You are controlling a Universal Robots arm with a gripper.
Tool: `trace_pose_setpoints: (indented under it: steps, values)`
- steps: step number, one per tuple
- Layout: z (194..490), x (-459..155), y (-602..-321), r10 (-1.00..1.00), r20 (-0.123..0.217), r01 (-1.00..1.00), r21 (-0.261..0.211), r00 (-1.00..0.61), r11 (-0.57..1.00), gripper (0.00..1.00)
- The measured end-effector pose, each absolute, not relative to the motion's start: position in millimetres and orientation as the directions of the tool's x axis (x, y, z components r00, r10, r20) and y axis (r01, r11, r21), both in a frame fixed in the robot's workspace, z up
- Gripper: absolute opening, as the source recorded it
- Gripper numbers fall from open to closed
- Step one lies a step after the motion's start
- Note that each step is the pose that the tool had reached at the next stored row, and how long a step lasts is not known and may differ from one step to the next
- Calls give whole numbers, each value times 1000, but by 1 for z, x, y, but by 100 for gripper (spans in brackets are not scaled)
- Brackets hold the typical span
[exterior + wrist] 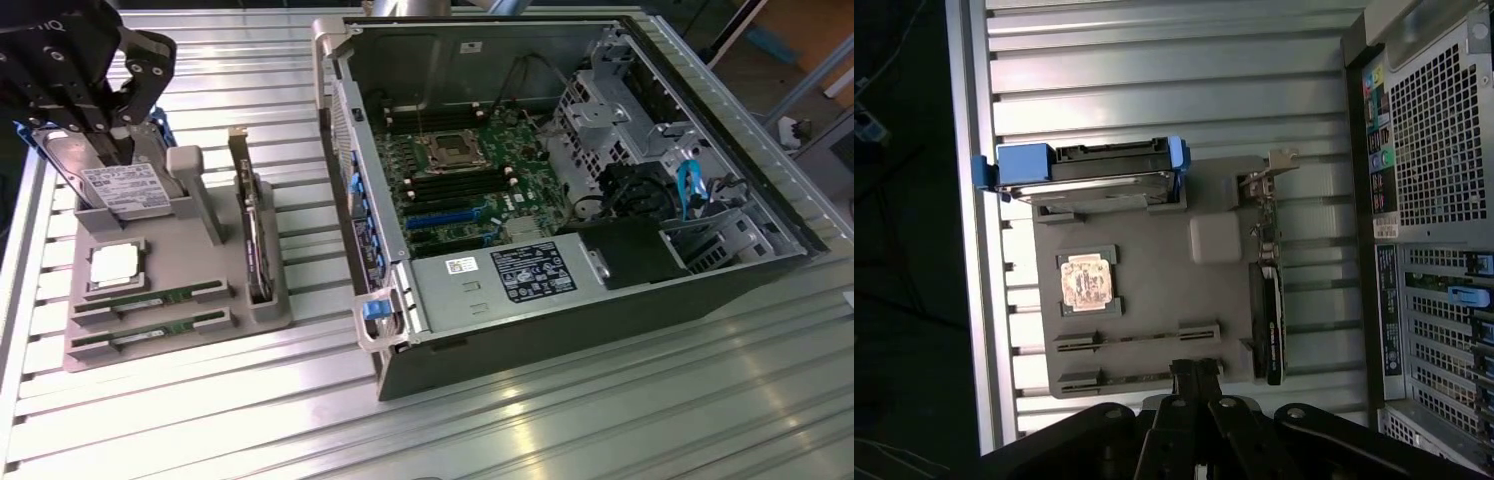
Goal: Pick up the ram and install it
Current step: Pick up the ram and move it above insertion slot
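Two ram sticks lie edge-up in slots of the grey holder tray: one ram stick and a second ram stick beside it. My black gripper hangs above the tray, over the hard drive end in the exterior view. In the wrist view its fingertips sit just over the nearer stick. The fingers are shut together with nothing between them. The open computer case lies at the exterior view's right, its motherboard exposed with long dark memory slots.
The tray also holds a silver hard drive in blue rails, a square processor chip and an upright expansion card. Ribbed metal table lies all around. Cables and a drive cage fill the case's right side.
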State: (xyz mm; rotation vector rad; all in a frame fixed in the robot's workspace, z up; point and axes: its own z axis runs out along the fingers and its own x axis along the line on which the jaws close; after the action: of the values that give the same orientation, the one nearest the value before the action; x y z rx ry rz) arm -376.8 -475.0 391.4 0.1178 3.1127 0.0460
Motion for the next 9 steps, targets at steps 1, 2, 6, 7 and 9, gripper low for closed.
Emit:
trace_pose_setpoints:
  steps: [1, 2, 6, 7, 9]
  values:
    - [391, -377, -476, 76, -25, 75, 30, -997, 997, 11]
    - [391, -377, -477, 76, -25, 75, 29, -997, 997, 11]
    - [391, -377, -483, 76, -25, 75, 29, -997, 997, 11]
    - [391, -377, -485, 76, -25, 75, 29, -997, 997, 11]
    - [391, -377, -488, 76, -25, 75, 28, -997, 997, 11]
